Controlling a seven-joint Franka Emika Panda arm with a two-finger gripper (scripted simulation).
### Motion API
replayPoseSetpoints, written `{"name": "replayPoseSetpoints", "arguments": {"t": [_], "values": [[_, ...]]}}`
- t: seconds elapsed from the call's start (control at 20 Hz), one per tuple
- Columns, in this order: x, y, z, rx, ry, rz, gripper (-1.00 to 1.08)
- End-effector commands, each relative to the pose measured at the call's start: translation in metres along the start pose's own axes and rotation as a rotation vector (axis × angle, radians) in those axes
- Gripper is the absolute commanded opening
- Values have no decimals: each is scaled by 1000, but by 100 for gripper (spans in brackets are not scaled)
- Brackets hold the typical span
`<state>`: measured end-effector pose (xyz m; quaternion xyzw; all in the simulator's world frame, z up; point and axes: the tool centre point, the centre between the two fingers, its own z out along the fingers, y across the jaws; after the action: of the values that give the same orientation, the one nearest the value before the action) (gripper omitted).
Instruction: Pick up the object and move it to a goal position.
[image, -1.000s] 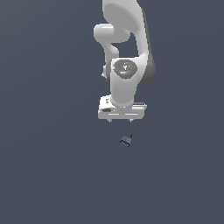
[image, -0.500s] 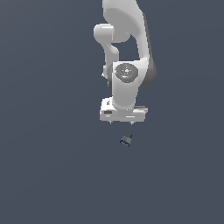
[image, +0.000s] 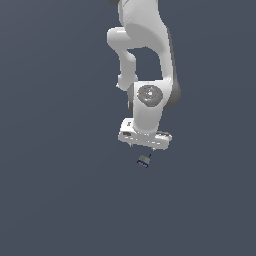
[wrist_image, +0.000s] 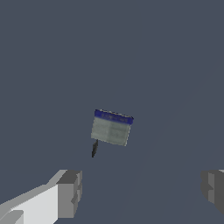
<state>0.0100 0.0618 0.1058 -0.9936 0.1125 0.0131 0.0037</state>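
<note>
In the wrist view, the gripper (wrist_image: 140, 192) is being shown nearest the camera with its two grey fingertips (wrist_image: 70, 192) spread wide apart, and nothing is being held between them. Beyond the gap, the object (wrist_image: 111, 127) is being seen lying on the plain grey-blue floor (wrist_image: 175, 65): a small blocky item whose grey-green face is being edged by a blue strip, with a thin black stub sticking out at one corner. It is clear of both fingertips. In the exterior view, the gripper (image: 145, 145) is being carried below the white arm (image: 147, 65) at the centre of the frame, and the object (image: 144, 160) is being shown just beneath it, slightly toward the lower right, apart from the fingers.
</note>
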Motion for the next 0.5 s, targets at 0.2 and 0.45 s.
{"name": "replayPoseSetpoints", "arguments": {"t": [0.2, 0.45], "values": [[6, -13, 24, -1, 14, 127, 100], [9, -20, 36, -1, 22, 190, 100]]}}
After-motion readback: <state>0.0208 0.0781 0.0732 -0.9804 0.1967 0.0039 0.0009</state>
